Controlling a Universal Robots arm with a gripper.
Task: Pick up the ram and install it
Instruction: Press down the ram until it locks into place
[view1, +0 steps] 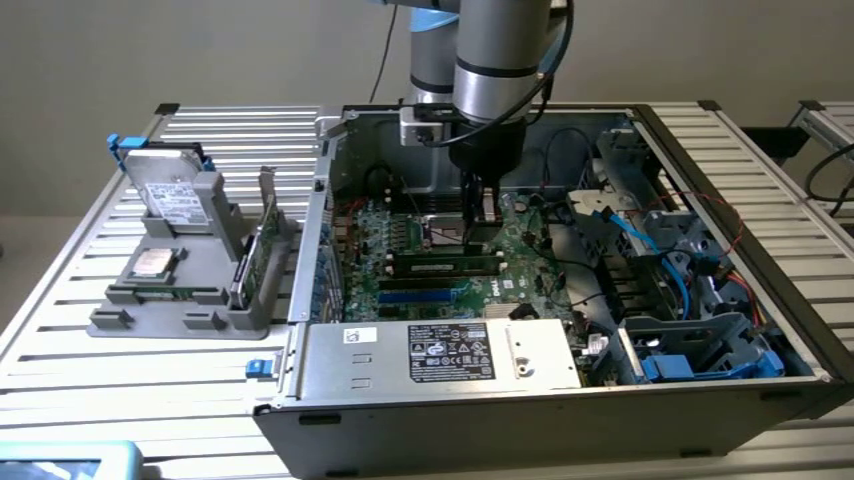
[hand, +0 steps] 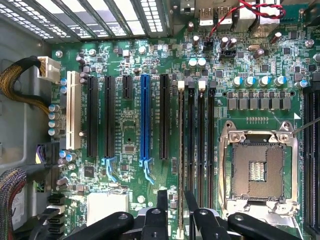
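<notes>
You are looking into an open computer case with the green motherboard lying flat on its floor. The ram is sitting along the memory slot farthest from the empty processor socket, on that socket's near side. Whether it is pressed fully home cannot be told.

Your gripper is hanging over the end of the ram toward the exterior view's right. Its fingers are standing spread, and the ram is running through the gap between them. Whether either finger is touching it cannot be told.

A labelled metal box is filling the case's near edge. Blue cables are looping over the drive cage on the exterior view's right.

On the exterior view's left, a grey holder is carrying a hard drive, a processor chip and an upright green card with a metal bracket.

Both the case and the holder are resting on the slatted metal counter. A plain pale wall is standing behind it.
</notes>
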